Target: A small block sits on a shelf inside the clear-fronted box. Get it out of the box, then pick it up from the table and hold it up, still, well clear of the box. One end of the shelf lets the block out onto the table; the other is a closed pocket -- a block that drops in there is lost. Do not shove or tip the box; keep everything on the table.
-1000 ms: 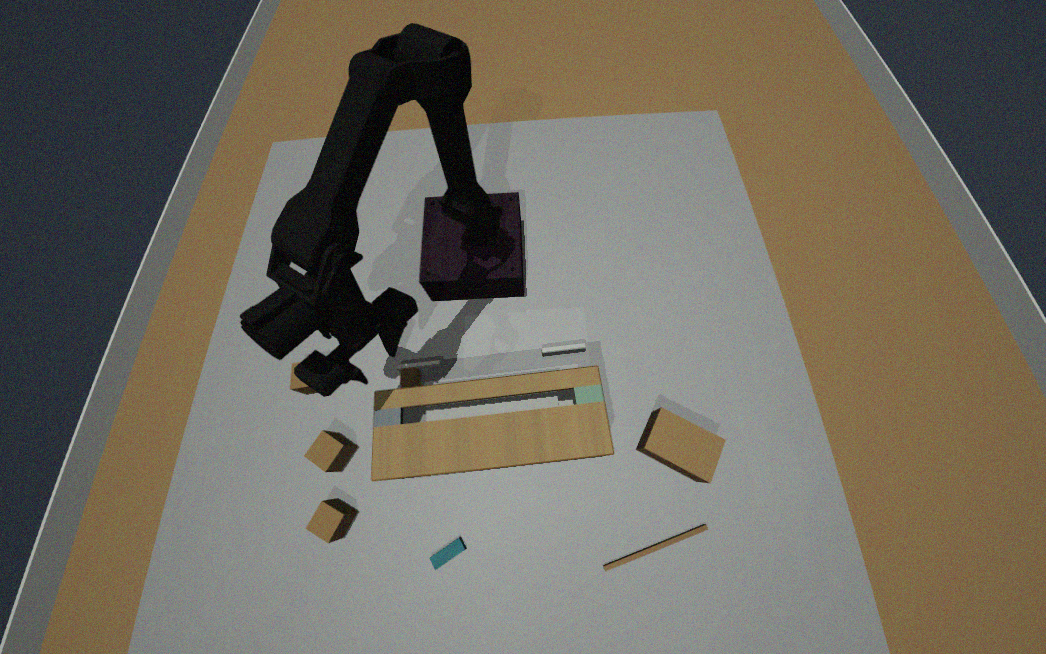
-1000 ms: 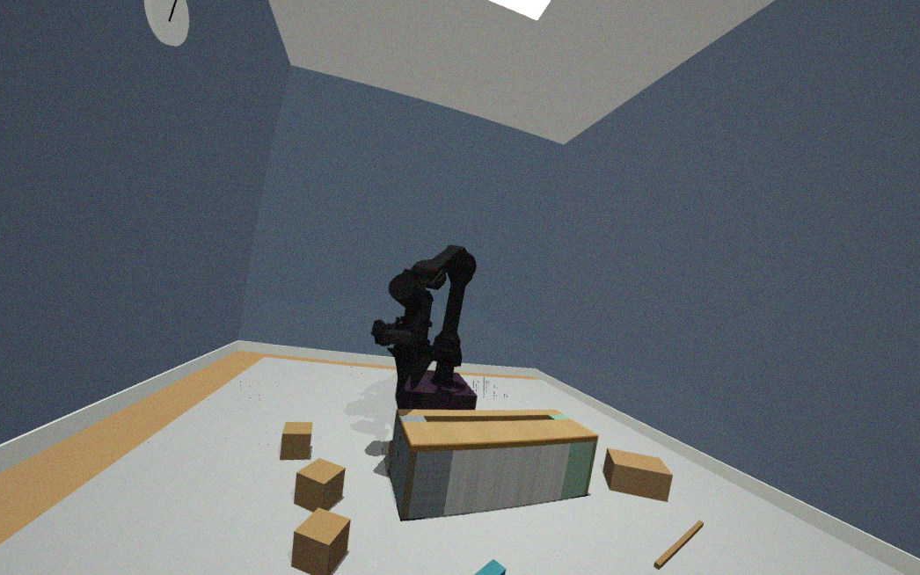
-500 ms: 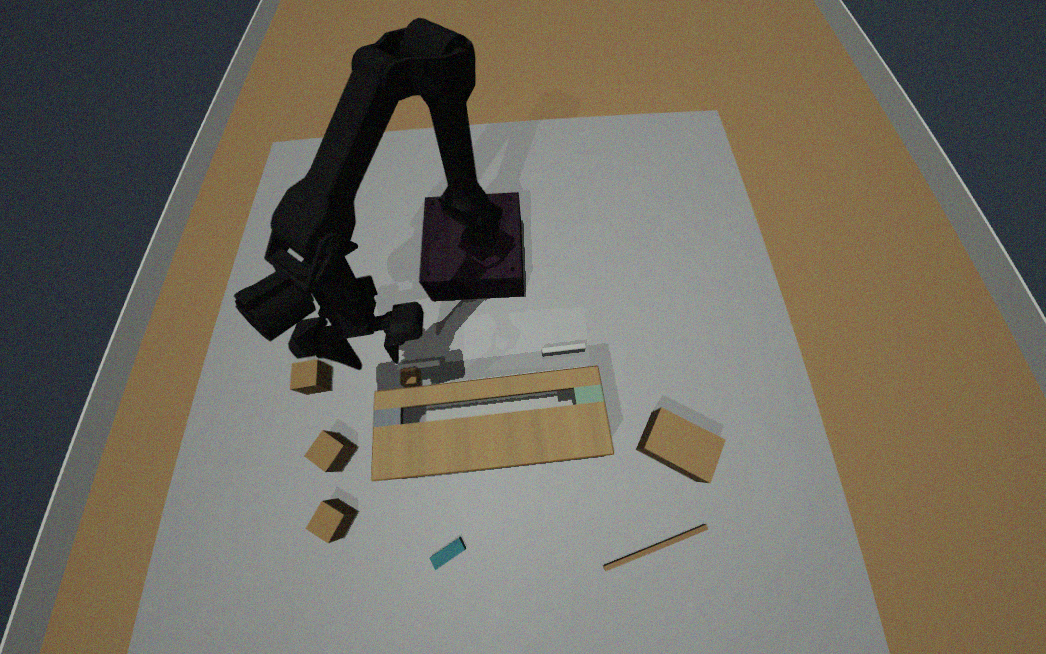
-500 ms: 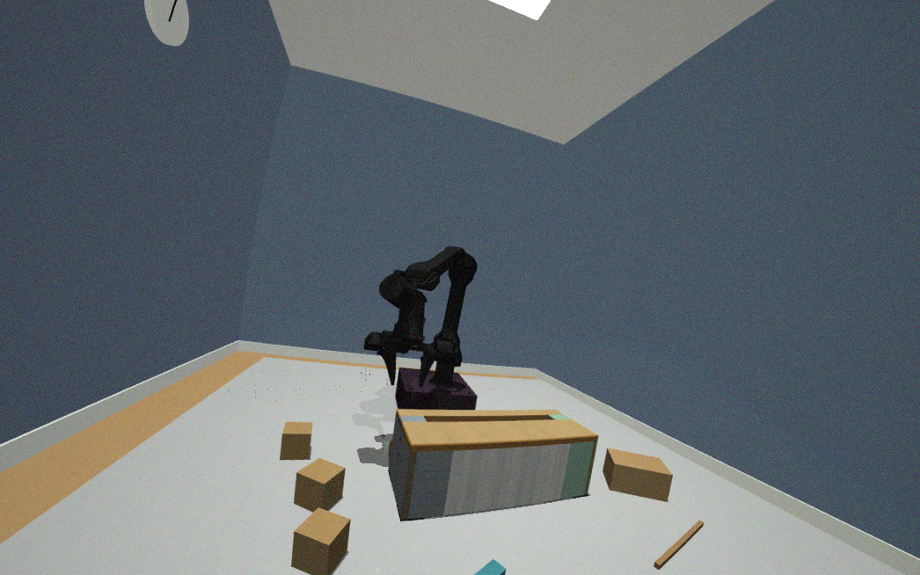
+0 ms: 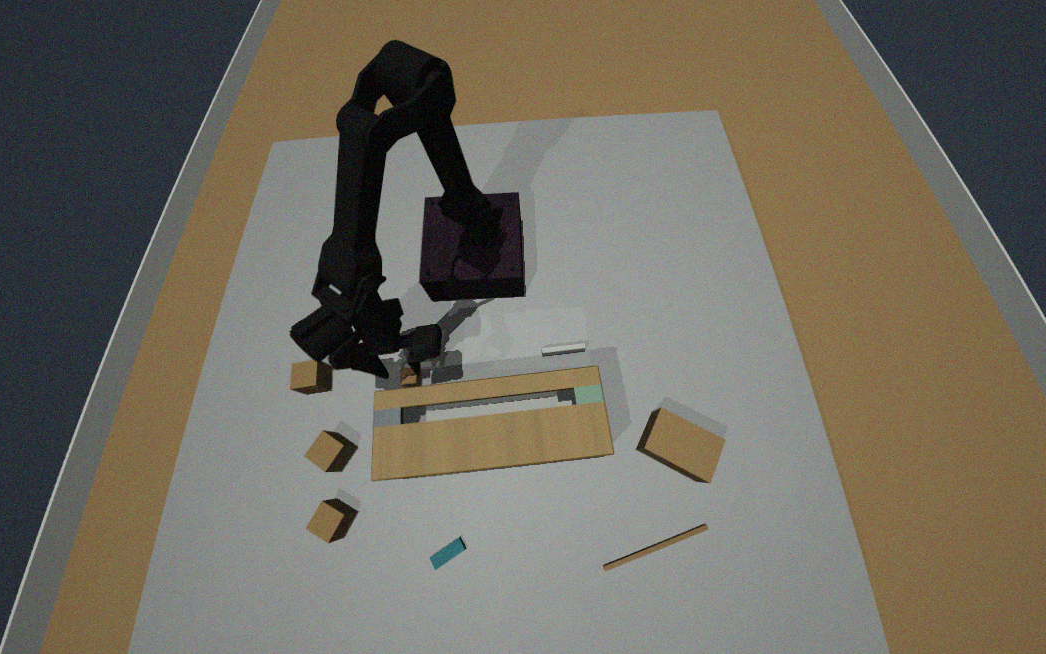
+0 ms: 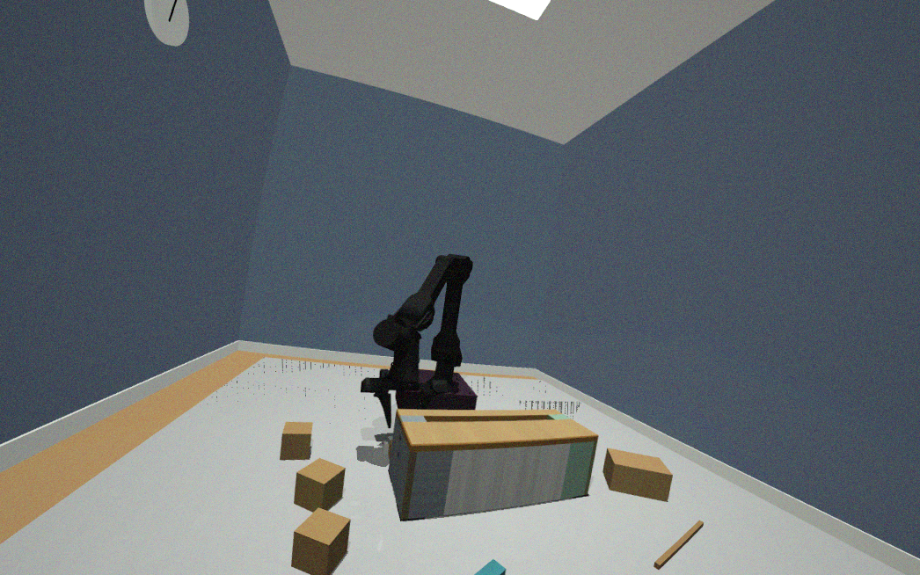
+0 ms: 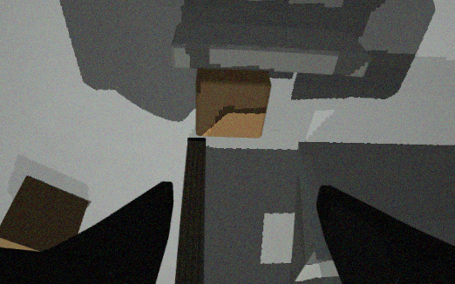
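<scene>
The small wooden block (image 5: 408, 378) (image 7: 233, 98) lies on the table just outside the box (image 5: 490, 442) (image 6: 500, 433), by the clear side that faces the arm's base, near the blue-grey end. It is partly in shadow. My gripper (image 5: 400, 373) (image 7: 247, 194) is open and empty, pointing down close by the block. In the wrist view the block shows beyond the fingertips, roughly in line with the gap, and not between them. The box's dark end wall shows between the fingers in that view. In the exterior view the box hides the block and part of the gripper.
Wooden cubes (image 5: 311, 377) (image 5: 328, 450) (image 5: 329, 520) stand left of the box. A larger wooden block (image 5: 683, 444) (image 6: 638, 474) stands right of it. A stick (image 5: 655, 547) and a teal block (image 5: 447, 553) lie beyond it. A white bar (image 5: 564, 350) lies on the base's side.
</scene>
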`<state>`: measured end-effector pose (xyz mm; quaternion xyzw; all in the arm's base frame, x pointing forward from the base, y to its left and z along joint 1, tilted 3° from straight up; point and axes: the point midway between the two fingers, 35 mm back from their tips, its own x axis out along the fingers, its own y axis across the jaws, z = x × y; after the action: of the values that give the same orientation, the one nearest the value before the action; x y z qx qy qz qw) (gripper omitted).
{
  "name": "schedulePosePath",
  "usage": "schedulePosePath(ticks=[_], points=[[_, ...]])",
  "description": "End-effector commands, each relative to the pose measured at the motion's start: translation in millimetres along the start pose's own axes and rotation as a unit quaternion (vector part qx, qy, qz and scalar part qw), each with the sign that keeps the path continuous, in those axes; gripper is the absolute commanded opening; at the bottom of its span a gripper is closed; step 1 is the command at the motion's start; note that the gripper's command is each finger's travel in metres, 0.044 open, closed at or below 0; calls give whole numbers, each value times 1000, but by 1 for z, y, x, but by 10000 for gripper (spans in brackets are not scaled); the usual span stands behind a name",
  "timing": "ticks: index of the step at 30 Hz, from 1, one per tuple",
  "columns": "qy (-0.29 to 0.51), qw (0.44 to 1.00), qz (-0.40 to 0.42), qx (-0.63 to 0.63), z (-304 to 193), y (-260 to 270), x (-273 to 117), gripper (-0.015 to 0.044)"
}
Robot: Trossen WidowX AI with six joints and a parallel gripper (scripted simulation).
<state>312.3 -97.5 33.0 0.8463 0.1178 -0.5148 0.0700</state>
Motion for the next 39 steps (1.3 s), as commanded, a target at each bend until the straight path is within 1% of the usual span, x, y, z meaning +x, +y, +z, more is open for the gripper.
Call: schedulePosePath(ticks=[1,39], points=[[7,1000,6,-1,2,0,6,285],[7,1000,6,-1,24,3,61,285]])
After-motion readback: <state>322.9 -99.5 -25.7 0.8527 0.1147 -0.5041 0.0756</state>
